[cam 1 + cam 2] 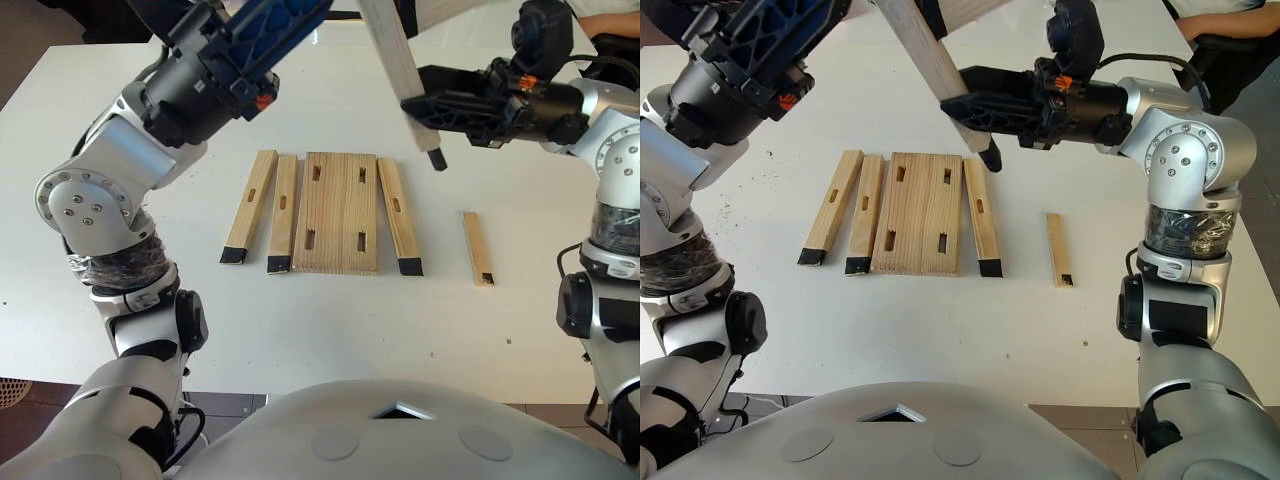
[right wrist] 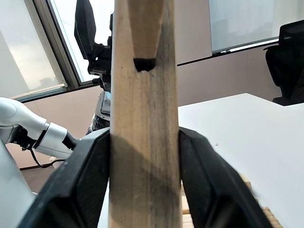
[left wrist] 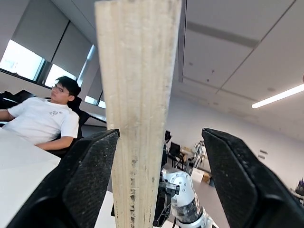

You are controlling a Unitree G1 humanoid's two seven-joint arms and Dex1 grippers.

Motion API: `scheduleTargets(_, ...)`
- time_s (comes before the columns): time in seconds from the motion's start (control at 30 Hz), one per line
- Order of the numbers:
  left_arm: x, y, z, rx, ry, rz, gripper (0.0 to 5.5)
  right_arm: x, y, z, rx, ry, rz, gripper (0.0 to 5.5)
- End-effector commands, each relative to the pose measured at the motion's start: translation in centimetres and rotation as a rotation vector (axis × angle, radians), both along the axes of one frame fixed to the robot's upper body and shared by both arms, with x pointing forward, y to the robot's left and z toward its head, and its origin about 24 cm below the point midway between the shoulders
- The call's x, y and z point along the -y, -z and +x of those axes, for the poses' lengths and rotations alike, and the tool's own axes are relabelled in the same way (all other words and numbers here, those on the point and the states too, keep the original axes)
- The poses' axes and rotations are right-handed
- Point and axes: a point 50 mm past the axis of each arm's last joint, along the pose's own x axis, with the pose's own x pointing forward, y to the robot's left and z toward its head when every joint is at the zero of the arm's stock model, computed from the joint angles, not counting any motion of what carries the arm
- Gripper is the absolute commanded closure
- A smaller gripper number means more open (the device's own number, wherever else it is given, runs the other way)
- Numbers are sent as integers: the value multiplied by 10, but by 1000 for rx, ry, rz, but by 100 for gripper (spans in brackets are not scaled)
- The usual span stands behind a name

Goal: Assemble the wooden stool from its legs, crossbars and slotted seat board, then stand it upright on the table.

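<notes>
Leg (image 1: 397, 55) in right jaws, aloft near seat board's (image 1: 340, 212) far edge

On the white table (image 1: 120, 300), a flat slotted wooden seat board (image 1: 341, 213) lay in the middle. An outer wooden leg (image 1: 250, 206) and an inner wooden leg (image 1: 283, 213) lay side by side just left of it. A third wooden leg (image 1: 399, 215) lay against its right edge, and a short thin wooden crossbar (image 1: 478, 248) lay farther right, apart. Above the board's far right corner, the right gripper (image 1: 415, 108) held a fourth wooden leg (image 1: 392, 50).

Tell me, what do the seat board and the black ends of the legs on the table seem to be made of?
The seat board: pale bare wood, it seems; lengthwise grain shows, matte surface. The black leg ends: matte caps, perhaps rubber or paint; the look leaves this open.
</notes>
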Motion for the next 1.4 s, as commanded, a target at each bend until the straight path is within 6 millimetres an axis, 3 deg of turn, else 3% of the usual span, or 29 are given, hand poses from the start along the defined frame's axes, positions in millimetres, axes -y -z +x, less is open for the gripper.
scheduleTargets(0.03, 1, 5, 4, 10, 6, 73, 227, -3, -5, -7, 32, -42, 9, 345)
scheduleTargets(0.23, -1, 20, 6, 21, -2, 176, 227, 0, 7, -11, 46, -58, -90, 345)
scheduleTargets(0.67, 2, 27, -3, 106, 55, 240, 227, 0, 19, -8, 85, -76, -182, 345)
scheduleTargets(0.93, 4, 33, -4, 113, 53, 253, 343, -4, 22, -10, 87, -99, -196, 345)
scheduleTargets(1.23, -1, 36, -2, 119, 5, 249, 344, -3, 26, -5, 114, -45, -209, 345)
scheduleTargets(1.27, -3, 37, -1, 120, -9, 248, 344, -2, 26, -3, 132, -25, -205, 309)
scheduleTargets(1.4, -7, 41, 0, 124, -43, 250, 344, 2, 29, -2, 146, -15, -194, 262)
